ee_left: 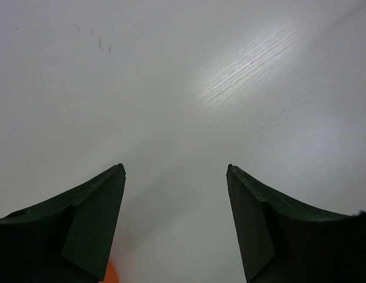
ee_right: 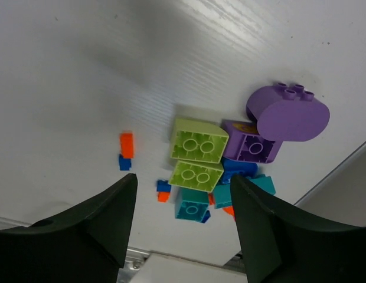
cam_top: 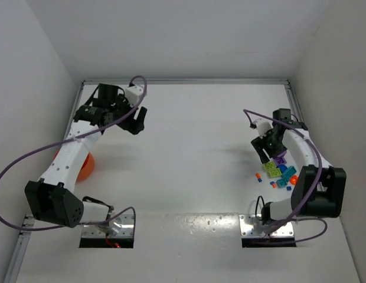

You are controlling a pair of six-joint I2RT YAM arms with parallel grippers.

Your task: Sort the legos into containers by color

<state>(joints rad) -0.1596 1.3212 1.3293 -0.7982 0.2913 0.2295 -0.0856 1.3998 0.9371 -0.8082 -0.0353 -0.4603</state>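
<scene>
The legos [cam_top: 280,171] lie in a loose pile at the right of the table. In the right wrist view I see two lime bricks [ee_right: 198,142], a rounded purple piece [ee_right: 287,112], a purple block [ee_right: 252,144], a teal brick [ee_right: 192,205], and small orange [ee_right: 127,144] and blue [ee_right: 124,163] bits. My right gripper [ee_right: 183,180] hovers open above the pile's far side, with nothing between its fingers. Far off at the back left, my left gripper [cam_top: 136,121] stands open over bare table. The orange container [cam_top: 85,167] peeks out from under the left arm.
White walls close in the table on the left, back and right. A metal rail [ee_right: 171,265] runs along the table edge close to the pile. A sliver of orange [ee_left: 111,274] shows at the bottom of the left wrist view.
</scene>
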